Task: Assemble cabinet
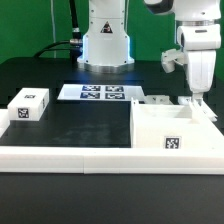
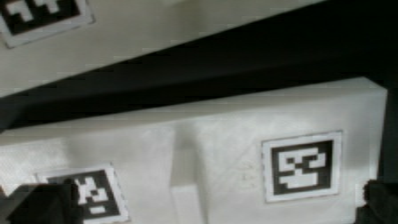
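The cabinet (image 1: 160, 125) sat on the black bench (image 1: 80, 125) at the exterior view's right, a boxy white body with a tag (image 1: 173, 142) on its near wall. The hand (image 1: 197, 100) hung upright just beyond the cabinet's far right corner, fingertips pointing down at about the level of the rim; whether they touched it could not be told. In the wrist view the hand (image 2: 199, 205) was spread wide (only the dark fingertips (image 2: 18, 205) showed, far apart). It held nothing, and a separate white panel bearing two tags lay between the fingertips. That flat white panel (image 1: 155, 100) lay just behind the cabinet. The marker board (image 1: 95, 92) lay near the arm's base (image 1: 105, 45), well apart from the hand. A small tagged white block (image 1: 28, 104) stood alone at the exterior view's left. A long low rail (image 1: 70, 155) ran along the bench's near edge, touching the cabinet's front.
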`<state>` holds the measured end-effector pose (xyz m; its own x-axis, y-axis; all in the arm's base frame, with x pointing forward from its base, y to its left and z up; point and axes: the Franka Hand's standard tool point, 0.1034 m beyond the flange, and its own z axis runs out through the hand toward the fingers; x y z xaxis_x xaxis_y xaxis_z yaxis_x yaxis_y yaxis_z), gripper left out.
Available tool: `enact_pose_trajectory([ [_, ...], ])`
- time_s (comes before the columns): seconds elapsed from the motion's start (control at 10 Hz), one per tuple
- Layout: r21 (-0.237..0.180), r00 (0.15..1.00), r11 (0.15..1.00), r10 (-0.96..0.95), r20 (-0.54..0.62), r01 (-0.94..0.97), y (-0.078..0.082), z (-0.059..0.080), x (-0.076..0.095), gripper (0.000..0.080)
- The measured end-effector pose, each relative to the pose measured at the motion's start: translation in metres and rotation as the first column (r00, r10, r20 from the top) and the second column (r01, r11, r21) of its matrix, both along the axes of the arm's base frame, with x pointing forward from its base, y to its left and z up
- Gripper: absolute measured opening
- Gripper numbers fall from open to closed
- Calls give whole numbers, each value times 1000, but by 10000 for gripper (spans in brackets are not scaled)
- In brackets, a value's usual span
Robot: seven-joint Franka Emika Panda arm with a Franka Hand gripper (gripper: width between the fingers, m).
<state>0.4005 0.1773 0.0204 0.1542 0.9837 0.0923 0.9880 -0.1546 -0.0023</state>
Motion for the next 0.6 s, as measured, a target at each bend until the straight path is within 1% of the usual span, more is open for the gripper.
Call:
enact_pose_trajectory([
  [0.1, 0, 1000, 1000, -1, 0, 1, 0, 0, 0, 798],
  [0.2, 0, 1000, 1000, -1, -2, 1, 0, -1, -1, 664],
  [0.3, 0, 1000, 1000, -2, -2, 2, 0, -1, 0, 664],
  [0.4, 0, 1000, 1000, -3, -4, 3, -1, -2, -1, 525],
  [0.5, 0, 1000, 1000, -3, -9, 3, -1, -4, -2, 341],
  [0.6, 0, 1000, 1000, -4, -13, 4, -1, -6, -3, 341],
])
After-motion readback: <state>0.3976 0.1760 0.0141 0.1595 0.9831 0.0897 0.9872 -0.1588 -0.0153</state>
